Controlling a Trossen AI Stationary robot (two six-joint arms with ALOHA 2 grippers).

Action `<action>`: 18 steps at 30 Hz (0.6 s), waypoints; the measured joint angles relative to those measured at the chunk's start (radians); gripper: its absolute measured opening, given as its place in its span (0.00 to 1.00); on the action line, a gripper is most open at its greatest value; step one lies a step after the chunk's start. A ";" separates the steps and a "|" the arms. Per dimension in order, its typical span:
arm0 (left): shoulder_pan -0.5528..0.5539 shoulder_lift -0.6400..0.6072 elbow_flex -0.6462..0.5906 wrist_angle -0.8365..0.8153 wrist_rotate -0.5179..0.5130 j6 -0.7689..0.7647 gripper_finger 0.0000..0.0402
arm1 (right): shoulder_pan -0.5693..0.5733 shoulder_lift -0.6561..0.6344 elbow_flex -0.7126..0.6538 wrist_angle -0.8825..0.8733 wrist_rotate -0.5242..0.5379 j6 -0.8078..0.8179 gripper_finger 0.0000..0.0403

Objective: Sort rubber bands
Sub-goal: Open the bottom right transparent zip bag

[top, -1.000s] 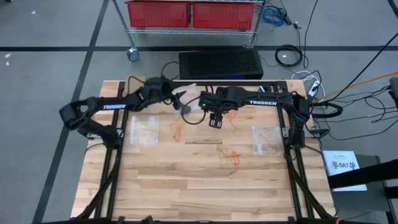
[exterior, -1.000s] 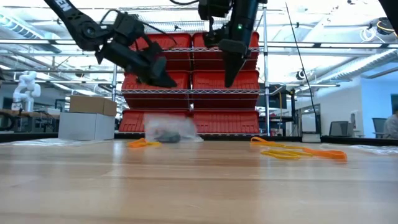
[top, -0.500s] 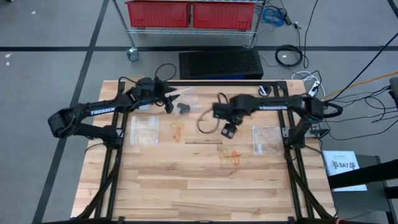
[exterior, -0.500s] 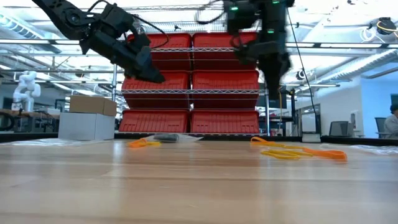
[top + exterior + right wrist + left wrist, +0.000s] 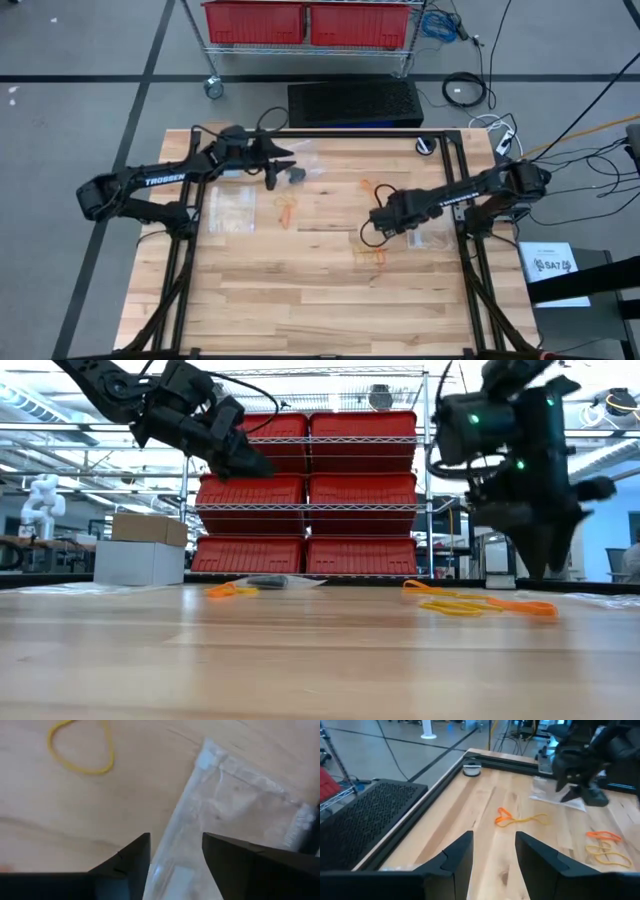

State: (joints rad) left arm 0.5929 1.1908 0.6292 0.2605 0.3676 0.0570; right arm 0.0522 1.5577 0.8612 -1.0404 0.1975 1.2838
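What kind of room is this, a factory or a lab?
Probably a robotics lab or workshop: red bins on wire shelving, loose cables on the floor, and a small white robot on a far bench.

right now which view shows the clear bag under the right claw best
The right wrist view: the clear bag fills about its right half, edge between the open right claw. The high view shows part beside the arm; low and left wrist views barely show it.

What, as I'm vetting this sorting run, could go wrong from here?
1. The right hand is open, low over the edge of the clear bag; closing there would likely pinch plastic and drag the bag.
2. The orange and yellow rubber bands beside it overlap, so one grasp might lift mixed colours.
The left hand hovers open, farther off.
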 joint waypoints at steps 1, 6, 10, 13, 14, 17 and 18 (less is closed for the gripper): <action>-0.004 0.000 0.000 0.000 -0.002 0.000 0.38 | 0.002 0.000 -0.022 0.037 0.006 0.017 0.42; -0.020 0.000 0.000 -0.001 -0.030 0.000 0.38 | 0.002 0.000 -0.104 0.149 0.027 0.089 0.42; -0.026 0.000 0.000 -0.006 -0.033 0.000 0.38 | 0.003 -0.002 -0.121 0.142 0.037 0.115 0.36; -0.029 0.000 0.000 -0.002 -0.034 0.000 0.38 | 0.003 -0.001 -0.120 0.132 0.045 0.097 0.22; -0.029 0.000 0.000 0.004 -0.038 0.000 0.38 | 0.002 0.001 -0.118 0.129 0.046 0.082 0.16; -0.028 0.000 0.000 0.016 -0.052 0.001 0.38 | 0.002 0.002 -0.099 0.114 0.045 0.043 0.03; -0.028 0.000 0.000 0.017 -0.054 0.001 0.38 | 0.002 0.002 -0.088 0.102 0.044 0.036 0.02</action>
State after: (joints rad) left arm 0.5644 1.1908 0.6296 0.2771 0.3131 0.0578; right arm 0.0544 1.5597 0.7735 -0.9386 0.2417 1.3197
